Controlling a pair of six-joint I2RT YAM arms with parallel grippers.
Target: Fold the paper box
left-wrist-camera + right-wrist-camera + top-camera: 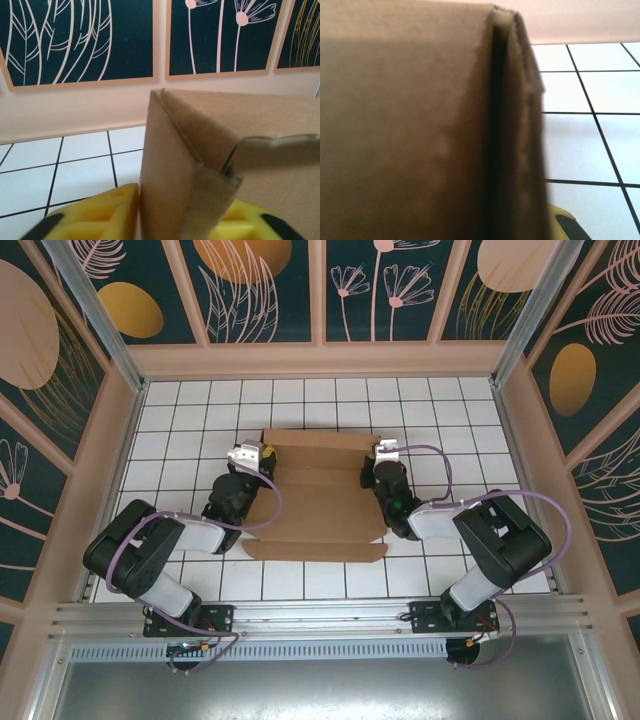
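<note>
Robot arms fold a box (322,502) at the middle of the tiled desk (180,410). Its base lies flat, the far wall is raised, and a long flap is spread toward the arms. The left hand (262,456) pinches the left side wall at the far corner, with yellow fingers (95,217) set narrowly on either face of the doubled cardboard. The right hand (379,451), closed tight, clamps the right wall at the opposite far corner. The step under way appears to be standing up and doubling over the side walls. Next, each wall likely has to be pressed inward until its tabs seat in the base, with the hands moving evenly so the box does not slide.
</note>
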